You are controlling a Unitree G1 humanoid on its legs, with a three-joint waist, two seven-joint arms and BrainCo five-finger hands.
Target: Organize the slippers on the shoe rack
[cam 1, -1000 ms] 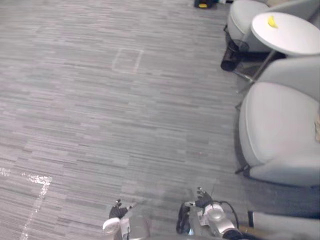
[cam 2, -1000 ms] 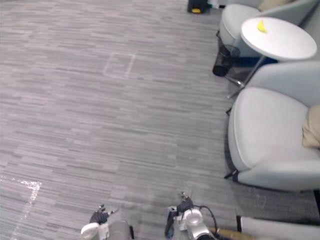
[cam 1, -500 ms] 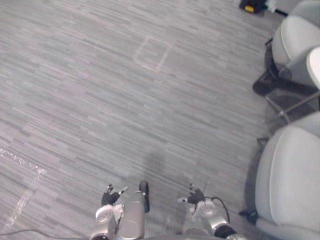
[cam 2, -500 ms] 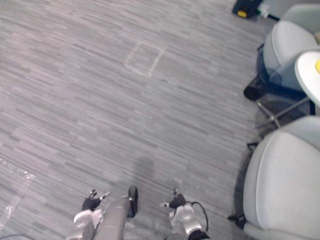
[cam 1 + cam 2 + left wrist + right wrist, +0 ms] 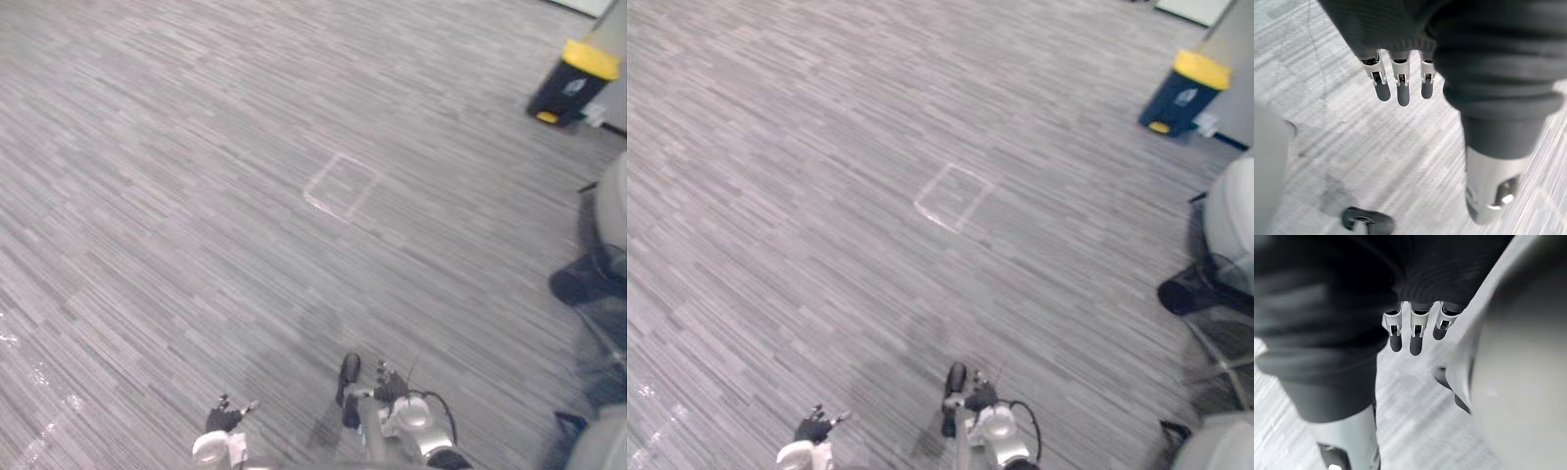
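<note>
Grey striped carpet floor spreads across both eye views. My left hand hangs low at the bottom edge, and its fingers hang straight over the floor with nothing in them. My right hand hangs beside it at the bottom centre. Its fingers are straight too, and it holds nothing. Both hands are open.
A dark bin with a yellow lid stands at the far right. A pale taped square marks the floor mid-view. A grey chair and a black wire basket sit at the right edge.
The camera has swung: the chairs and round table have slid off to the right and the yellow-lidded bin has come into view. Both hands still hang low and hold nothing.
</note>
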